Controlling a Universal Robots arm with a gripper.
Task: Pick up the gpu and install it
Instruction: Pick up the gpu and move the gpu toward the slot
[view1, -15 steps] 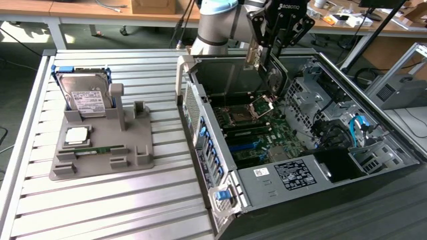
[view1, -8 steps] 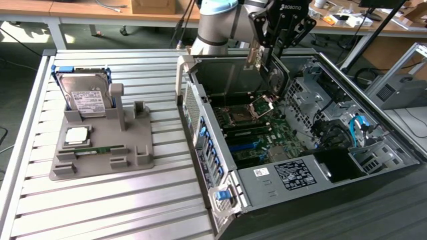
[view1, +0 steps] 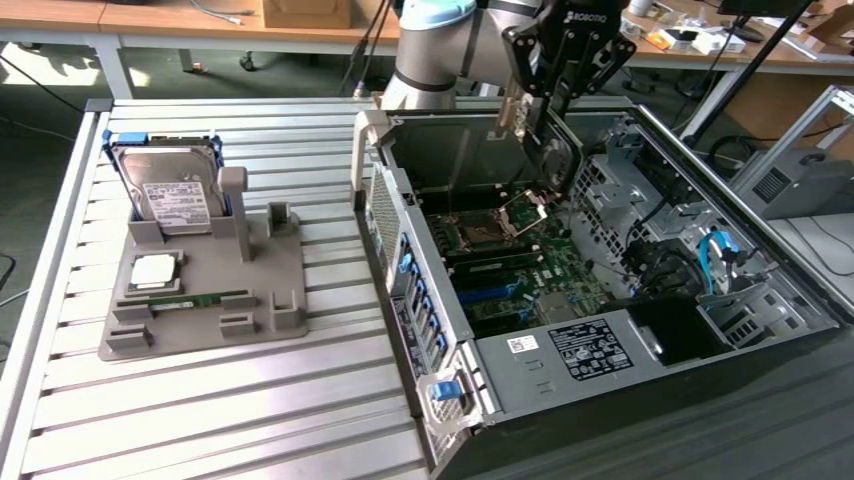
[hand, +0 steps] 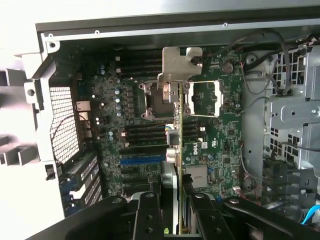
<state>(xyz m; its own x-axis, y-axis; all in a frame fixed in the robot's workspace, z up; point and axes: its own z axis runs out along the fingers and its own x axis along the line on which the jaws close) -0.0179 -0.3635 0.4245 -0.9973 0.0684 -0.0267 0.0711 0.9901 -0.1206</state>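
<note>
End effector (view1: 541, 90) clenched on the gpu (view1: 558, 160), card held edge-on between its fingers (hand: 149, 215), metal bracket (hand: 178, 65) at the far end, over the motherboard (hand: 220, 130) inside the open computer case (view1: 441, 250), hard drive (view1: 171, 195) well apart on the bench (view1: 200, 430).

The gpu (view1: 555, 155) hangs upright directly beneath the gripper (view1: 541, 92), clamped by its upper edge between the two fingers. It is a thin, flat circuit card with a dark face carrying a round fan. Seen from the wrist it is edge-on, a narrow strip extending away from the fingers, with a bent metal bracket (hand: 178, 65) at one end.
</note>
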